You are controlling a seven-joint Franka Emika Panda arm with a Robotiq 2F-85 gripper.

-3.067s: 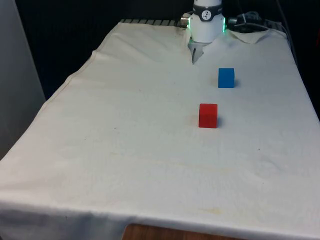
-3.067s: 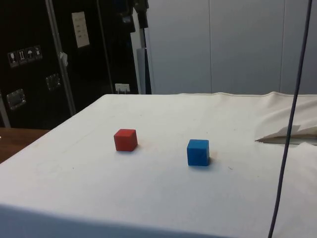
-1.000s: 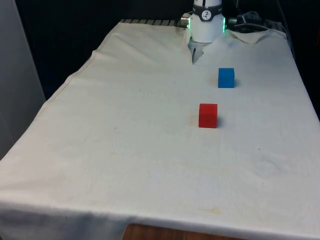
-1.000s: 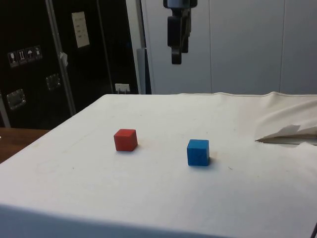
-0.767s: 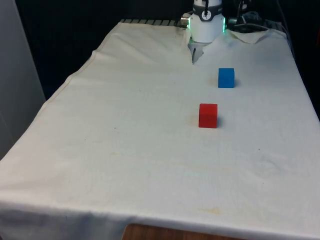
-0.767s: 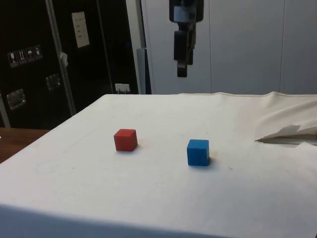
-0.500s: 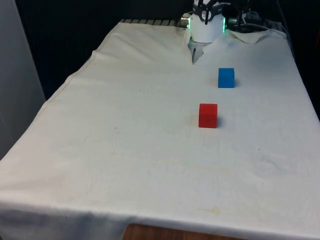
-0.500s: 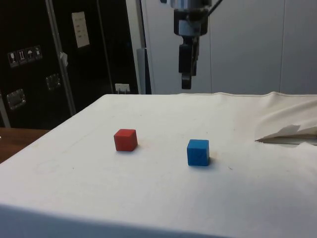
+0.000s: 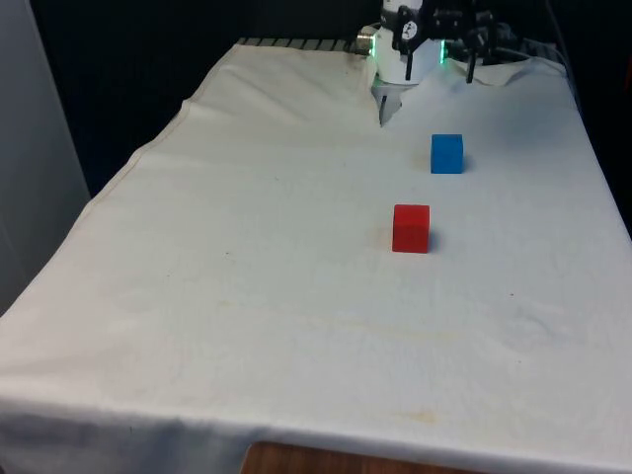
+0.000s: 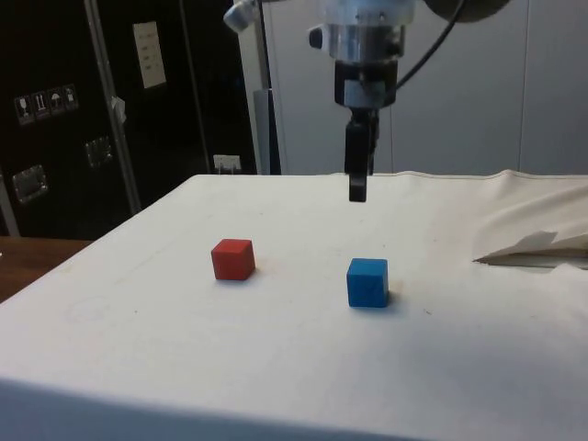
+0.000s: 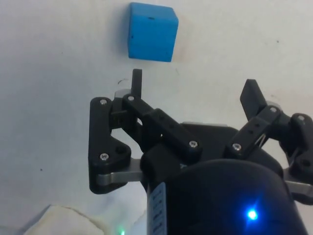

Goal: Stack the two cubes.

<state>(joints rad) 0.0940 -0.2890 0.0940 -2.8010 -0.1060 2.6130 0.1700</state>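
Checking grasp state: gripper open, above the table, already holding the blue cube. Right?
Not holding. The gripper is open and above the table, but the blue cube sits on the cloth untouched, as the side view shows.

1. Even, bright light falls from overhead on the tabletop (image 9: 296, 257); no glare.
2. The blue cube (image 10: 367, 281) and red cube (image 10: 233, 259) cast short, soft shadows at their bases.
3. The cabinets (image 10: 101, 110) stay dim.
4. In the wrist view, the pincer (image 11: 193, 93) body looks dark.
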